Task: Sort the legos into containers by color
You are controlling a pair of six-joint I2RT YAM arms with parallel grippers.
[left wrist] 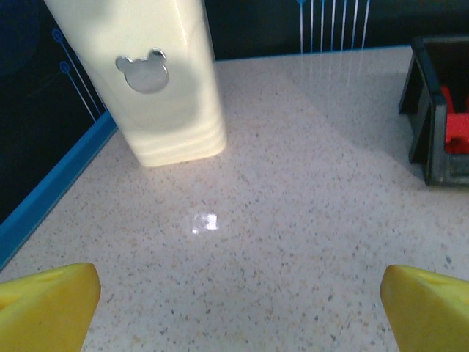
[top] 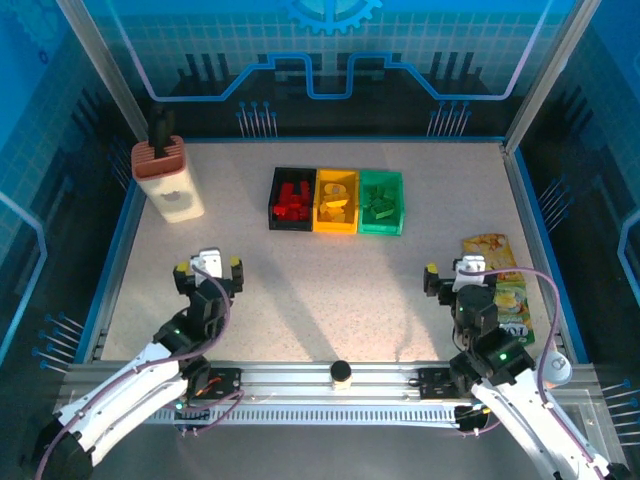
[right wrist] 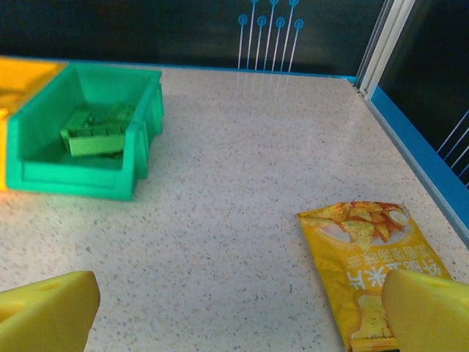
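Three containers stand side by side at the table's middle back: a black bin (top: 275, 210) holding red legos (top: 293, 201), a yellow bin (top: 336, 226) holding yellow legos (top: 337, 201), and a green bin (top: 381, 227) holding green legos (top: 379, 203). The black bin (left wrist: 432, 147) with a red lego (left wrist: 458, 130) shows at the right of the left wrist view. The green bin (right wrist: 73, 176) with green legos (right wrist: 95, 130) sits at the left of the right wrist view. My left gripper (top: 208, 268) and right gripper (top: 459, 273) hover open near the front, nothing between their yellow fingertips (left wrist: 47, 304) (right wrist: 429, 308).
A tall beige holder (top: 170, 180) with a brown top stands at the back left (left wrist: 157, 81). Yellow and green snack packets (top: 500, 285) lie at the right, just beside my right gripper (right wrist: 366, 257). Blue rails edge the table (top: 300, 290).
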